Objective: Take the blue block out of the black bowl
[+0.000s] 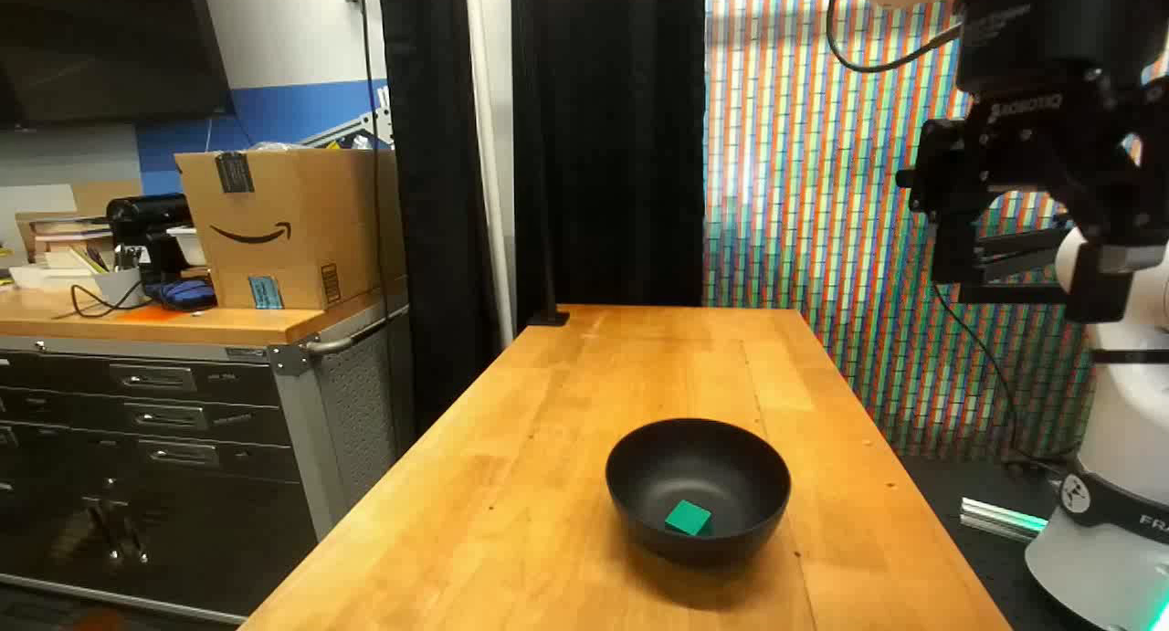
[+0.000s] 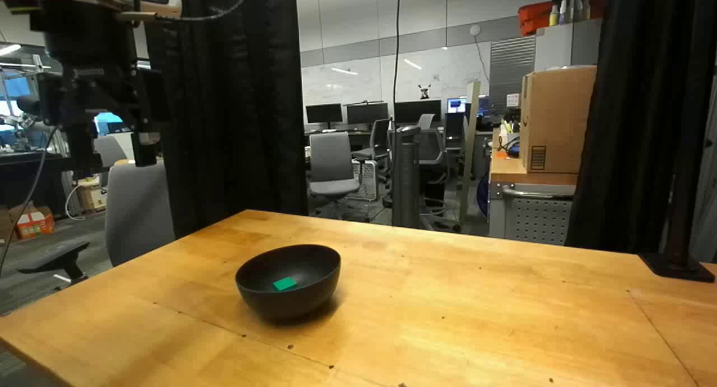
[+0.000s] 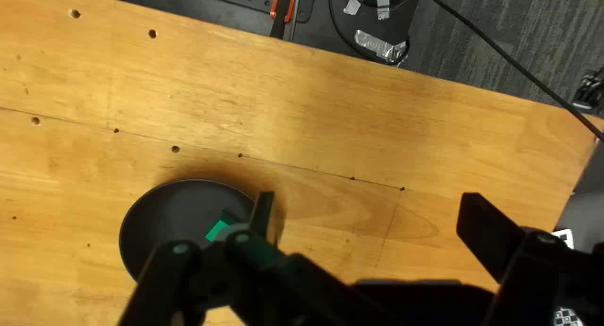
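The teal block [image 1: 688,519] lies inside the black bowl [image 1: 644,471], toward the near rim in an exterior view. Its top face looks square, so I cannot tell a long axis; its edges run aslant to the seam [image 3: 302,168] in the wooden table [image 1: 566,485], where the bowl stands mouth up. The Robotiq gripper [image 3: 368,213] has its fingers spread wide with nothing between them; in an exterior view it hangs above and right of the bowl, well apart. At far left stand a white cup [image 1: 119,289] of pens [image 1: 93,260] and, right of it, an Amazon box [image 1: 265,215] whose contents I cannot tell.
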Available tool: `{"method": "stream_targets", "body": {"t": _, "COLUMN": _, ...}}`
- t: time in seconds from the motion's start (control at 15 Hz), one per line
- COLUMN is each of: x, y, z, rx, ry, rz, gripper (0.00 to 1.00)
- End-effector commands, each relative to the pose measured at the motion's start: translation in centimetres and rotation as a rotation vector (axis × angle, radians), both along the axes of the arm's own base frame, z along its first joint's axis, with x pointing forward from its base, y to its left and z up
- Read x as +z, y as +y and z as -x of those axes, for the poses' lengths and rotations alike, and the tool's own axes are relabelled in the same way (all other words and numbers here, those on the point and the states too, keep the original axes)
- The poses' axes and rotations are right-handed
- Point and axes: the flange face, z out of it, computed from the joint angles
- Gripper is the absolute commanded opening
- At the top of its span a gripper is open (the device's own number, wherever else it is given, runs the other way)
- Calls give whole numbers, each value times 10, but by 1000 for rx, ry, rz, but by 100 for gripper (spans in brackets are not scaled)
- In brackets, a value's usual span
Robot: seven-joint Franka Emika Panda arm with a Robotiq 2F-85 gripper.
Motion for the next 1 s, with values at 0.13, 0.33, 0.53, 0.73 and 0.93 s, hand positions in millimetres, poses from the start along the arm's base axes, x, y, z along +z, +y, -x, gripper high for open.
{"method": "stream_targets", "body": {"t": 0.13, "x": 8, "y": 1, "z": 1, "rx": 3, "ry": -14, "rz": -6, "gripper": 100}}
{"method": "stream_targets", "body": {"t": 0.33, "x": 8, "y": 1, "z": 1, "rx": 3, "ry": -15, "rz": -6, "gripper": 100}}
{"method": "stream_targets", "body": {"t": 0.53, "x": 8, "y": 1, "z": 1, "rx": 3, "ry": -15, "rz": -6, "gripper": 100}}
{"method": "stream_targets", "body": {"t": 0.73, "x": 9, "y": 0, "z": -5, "rx": 12, "ry": -13, "rz": 9, "gripper": 100}}
{"method": "stream_targets", "body": {"t": 0.93, "x": 18, "y": 4, "z": -21, "rx": 25, "ry": -23, "rz": 29, "gripper": 100}}
